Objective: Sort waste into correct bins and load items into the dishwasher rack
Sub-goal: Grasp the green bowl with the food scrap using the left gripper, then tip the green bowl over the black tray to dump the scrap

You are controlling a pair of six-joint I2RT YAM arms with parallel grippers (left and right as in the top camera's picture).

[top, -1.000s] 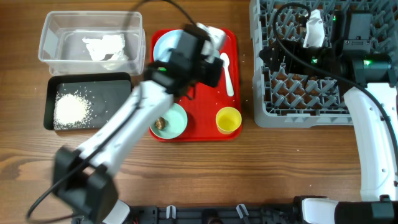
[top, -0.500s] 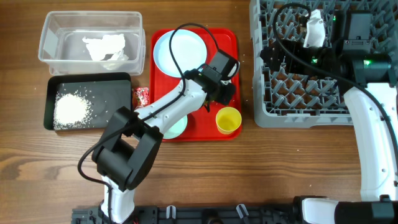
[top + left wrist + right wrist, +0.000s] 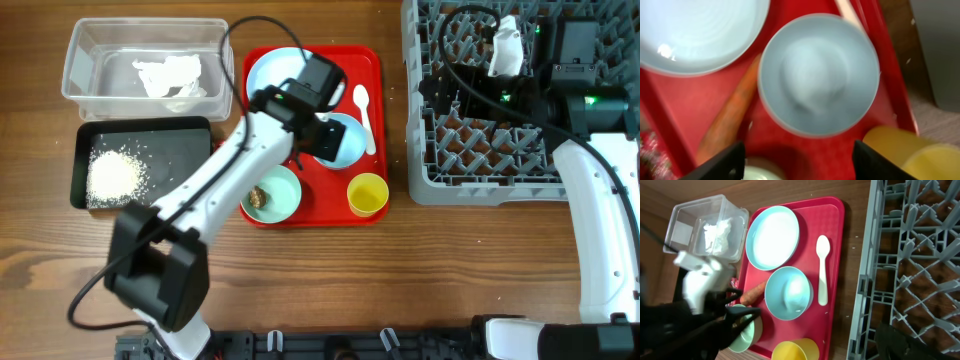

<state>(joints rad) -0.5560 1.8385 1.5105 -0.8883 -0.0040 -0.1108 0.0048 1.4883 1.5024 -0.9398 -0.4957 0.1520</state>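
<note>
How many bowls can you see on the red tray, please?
2: one empty bowl in the red tray's middle beside the spoon; a second bowl holding a brown lump at its near-left corner.

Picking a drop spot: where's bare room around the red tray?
Widest: bare table in front of the red tray and dishwasher rack. Narrow wood strip between tray and rack. The black tray is bare right of the rice. Red tray itself is crowded: plate, centre bowl, bowl with brown lump, spoon, cup, carrot.

Empty light-blue bowl point(image 3: 818, 75) upright, orange carrot point(image 3: 730, 120) beside it, napkin point(image 3: 168, 75) in clear tub point(image 3: 70, 60)
</note>
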